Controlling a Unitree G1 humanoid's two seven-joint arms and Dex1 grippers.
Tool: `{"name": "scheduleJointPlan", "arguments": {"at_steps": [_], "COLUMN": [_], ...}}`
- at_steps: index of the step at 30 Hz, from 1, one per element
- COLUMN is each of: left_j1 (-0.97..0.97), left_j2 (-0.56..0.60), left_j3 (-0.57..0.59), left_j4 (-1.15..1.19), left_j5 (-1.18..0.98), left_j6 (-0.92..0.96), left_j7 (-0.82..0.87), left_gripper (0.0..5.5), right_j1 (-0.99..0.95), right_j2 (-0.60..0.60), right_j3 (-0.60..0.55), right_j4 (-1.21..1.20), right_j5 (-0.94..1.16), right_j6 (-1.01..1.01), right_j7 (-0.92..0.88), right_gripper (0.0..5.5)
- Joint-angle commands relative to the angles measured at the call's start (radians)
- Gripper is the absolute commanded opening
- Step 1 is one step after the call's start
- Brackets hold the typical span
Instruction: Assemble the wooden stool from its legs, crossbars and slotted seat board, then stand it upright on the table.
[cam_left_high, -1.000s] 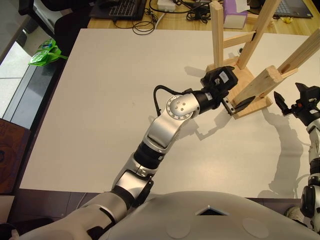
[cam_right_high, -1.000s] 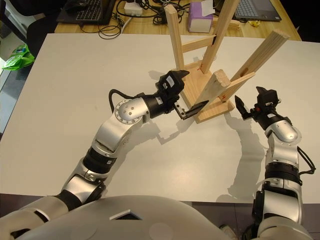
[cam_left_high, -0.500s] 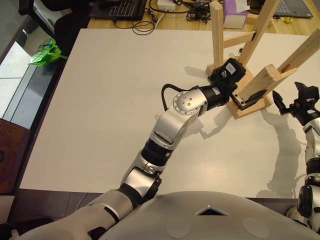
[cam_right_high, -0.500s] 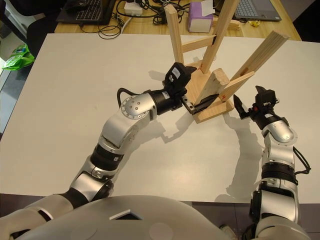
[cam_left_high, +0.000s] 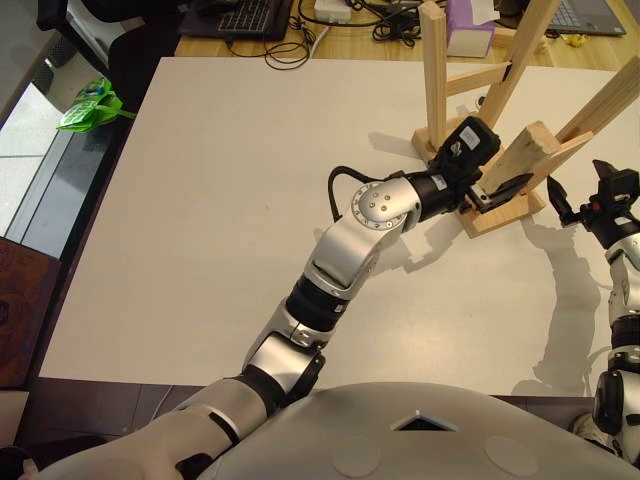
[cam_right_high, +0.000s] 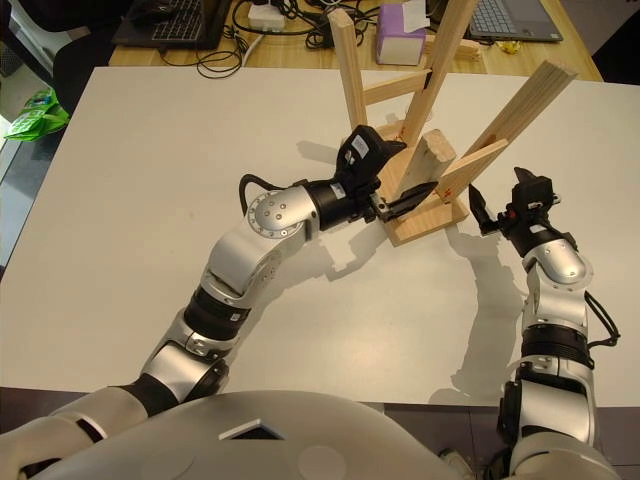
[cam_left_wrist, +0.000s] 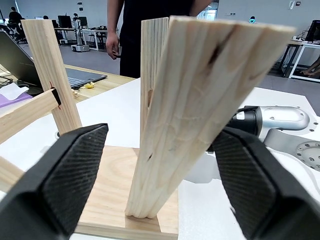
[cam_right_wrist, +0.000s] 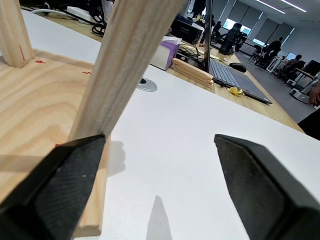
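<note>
Findings for your review.

**Position.** The pale wooden stool (cam_left_high: 520, 130) sits upside down at the far right of the white table (cam_left_high: 250, 200). Its square seat board (cam_right_high: 425, 222) lies flat on the surface and its four legs point upward, joined by crossbars (cam_left_high: 475, 78). It is only partly assembled and not yet turned upright.

**Left gripper (cam_left_wrist: 160, 180).** It is released. The pads stand either side of the nearest leg (cam_left_wrist: 200, 100), well above the seat board, with a gap on both sides. That leg leans rather than standing square.

**Right gripper (cam_right_high: 505, 207).** It is also spread wide and holds nothing. It hangs just beside the right edge of the seat board, apart from it.

**Handling, as I judge it.**
- The wood is stiff, dry and fairly light, and the bare grain should give your pads good friction.
- The weak points are likely the slotted joints, so pulling on one leg alone may lever it out.
- Take hold low on a leg, close to the seat.
- Support the board's edge with the other gripper while turning the stool over.
</note>
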Motion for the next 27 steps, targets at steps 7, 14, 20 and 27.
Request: {"name": "scheduleJointPlan", "arguments": {"at_steps": [7,14,20,27], "left_j1": [-0.013,-0.021,-0.026,-0.022], "left_j2": [-0.009,-0.006,-0.004,-0.013], "left_j3": [-0.021,-0.017,-0.013,-0.006], "left_j4": [-0.010,0.000,0.007,0.013], "left_j5": [-0.011,-0.006,-0.006,-0.010], "left_j6": [0.010,0.005,-0.004,-0.014], "left_j7": [-0.006,-0.003,-0.003,0.005], "left_gripper": [3.73,3.73,3.73,2.82], "right_j1": [-0.020,-0.033,-0.046,-0.051], "right_j2": [0.013,0.020,0.027,0.019], "right_j3": [0.006,0.011,0.006,-0.022], "right_j4": [-0.026,-0.020,-0.021,-0.030], "right_j5": [-0.011,-0.014,-0.007,0.012], "right_j6": [0.001,0.001,0.001,0.005], "right_j7": [-0.015,-0.020,-0.021,-0.029], "right_gripper": [4.05,4.05,4.05,4.05]}}
